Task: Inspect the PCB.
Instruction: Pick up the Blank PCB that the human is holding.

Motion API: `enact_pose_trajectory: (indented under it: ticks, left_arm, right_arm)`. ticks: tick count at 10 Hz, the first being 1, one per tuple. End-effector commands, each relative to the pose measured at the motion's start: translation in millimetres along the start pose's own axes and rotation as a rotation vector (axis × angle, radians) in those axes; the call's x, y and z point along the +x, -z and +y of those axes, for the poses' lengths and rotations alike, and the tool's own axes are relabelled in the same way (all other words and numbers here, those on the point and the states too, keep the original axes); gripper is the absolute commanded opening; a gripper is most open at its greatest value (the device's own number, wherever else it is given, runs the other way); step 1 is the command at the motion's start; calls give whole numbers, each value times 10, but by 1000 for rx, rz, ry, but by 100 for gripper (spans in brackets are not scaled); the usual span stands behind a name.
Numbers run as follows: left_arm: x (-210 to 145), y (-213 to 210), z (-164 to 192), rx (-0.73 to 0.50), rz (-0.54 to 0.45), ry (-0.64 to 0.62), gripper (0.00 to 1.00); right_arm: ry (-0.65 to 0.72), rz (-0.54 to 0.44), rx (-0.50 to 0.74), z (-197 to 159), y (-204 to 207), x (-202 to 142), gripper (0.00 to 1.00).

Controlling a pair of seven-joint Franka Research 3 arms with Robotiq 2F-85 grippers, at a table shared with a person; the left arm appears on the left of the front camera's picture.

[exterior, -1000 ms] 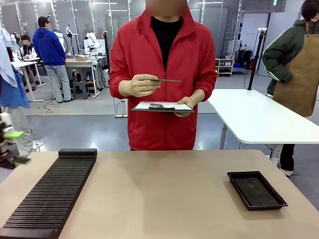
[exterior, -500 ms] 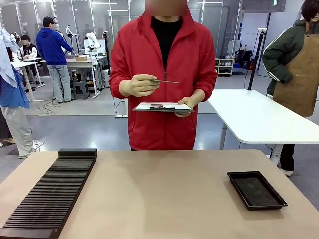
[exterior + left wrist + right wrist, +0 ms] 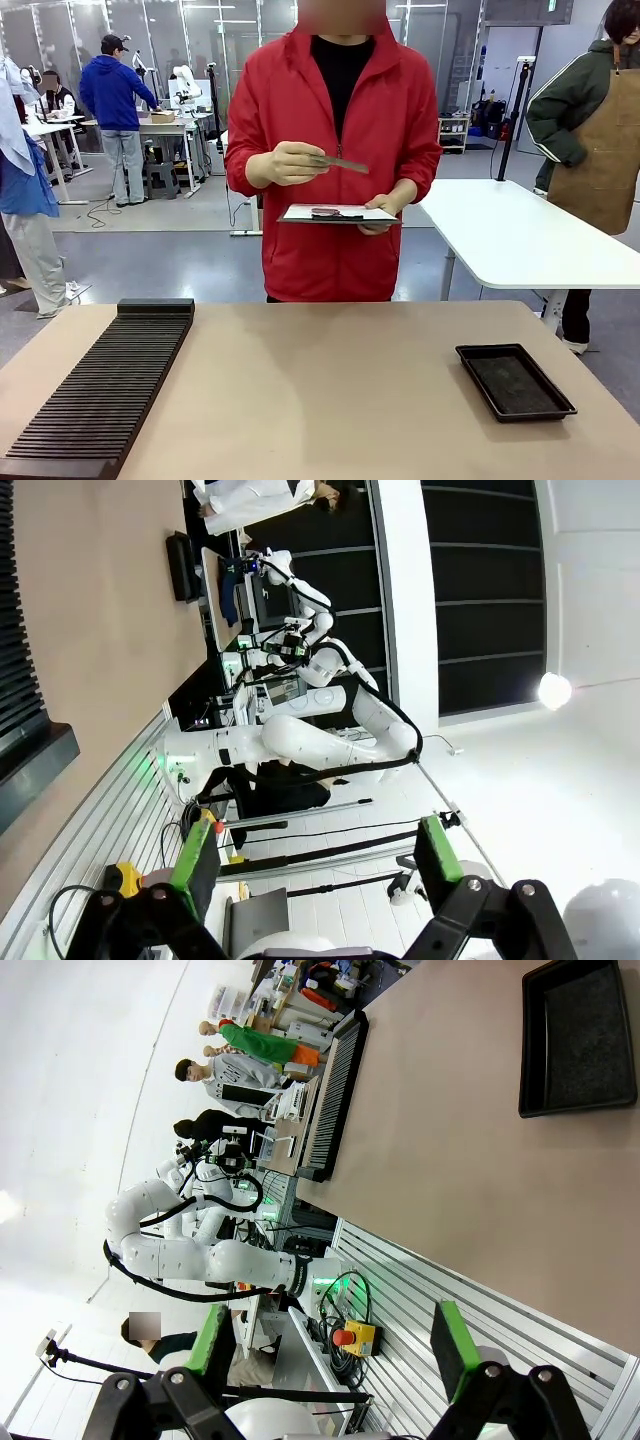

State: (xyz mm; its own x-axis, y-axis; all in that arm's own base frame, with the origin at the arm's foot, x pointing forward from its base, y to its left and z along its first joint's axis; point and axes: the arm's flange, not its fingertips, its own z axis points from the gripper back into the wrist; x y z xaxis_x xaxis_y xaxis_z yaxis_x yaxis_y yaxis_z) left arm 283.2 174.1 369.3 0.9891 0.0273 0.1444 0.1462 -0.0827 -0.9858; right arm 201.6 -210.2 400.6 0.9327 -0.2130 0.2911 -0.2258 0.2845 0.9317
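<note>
The tan table [image 3: 330, 400] spans the near scene, and behind its far edge stands a person in a red jacket [image 3: 335, 110], facing the robot. A long black slotted rack [image 3: 100, 390] lies along the table's left side, running from the near edge towards the far one. A shallow black tray [image 3: 515, 381] sits on the right side of the table, well apart from the rack. The person's hand [image 3: 378, 208] on the right of the scene holds a clipboard [image 3: 340, 214] level at waist height, with a small dark thing lying on it. The hand [image 3: 285, 163] on the left of the scene holds the PCB [image 3: 342, 163] by one end at chest height, just above the clipboard, seen almost edge-on and a little tilted. The left gripper [image 3: 315, 852] has its green pads wide apart with nothing between them; the right gripper [image 3: 330, 1345] stands likewise parted and bare, off the near edge of the table
</note>
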Motion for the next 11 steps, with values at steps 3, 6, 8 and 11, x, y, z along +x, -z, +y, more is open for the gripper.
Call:
enact_pose_trajectory:
  ticks: [3, 6, 8, 11]
  left_arm:
    - [-6, -17, -3, 0, -4, 1, 100]
    - [-6, -17, -3, 0, -4, 1, 100]
    - [-6, -17, -3, 0, -4, 1, 100]
    - [-6, -17, -3, 0, -4, 1, 100]
  right_arm:
    - [-8, -7, 7, 16, -10, -6, 100]
    - [-8, -7, 7, 16, -10, -6, 100]
    - [-8, -7, 7, 16, -10, -6, 100]
    - [-8, -7, 7, 16, -10, -6, 100]
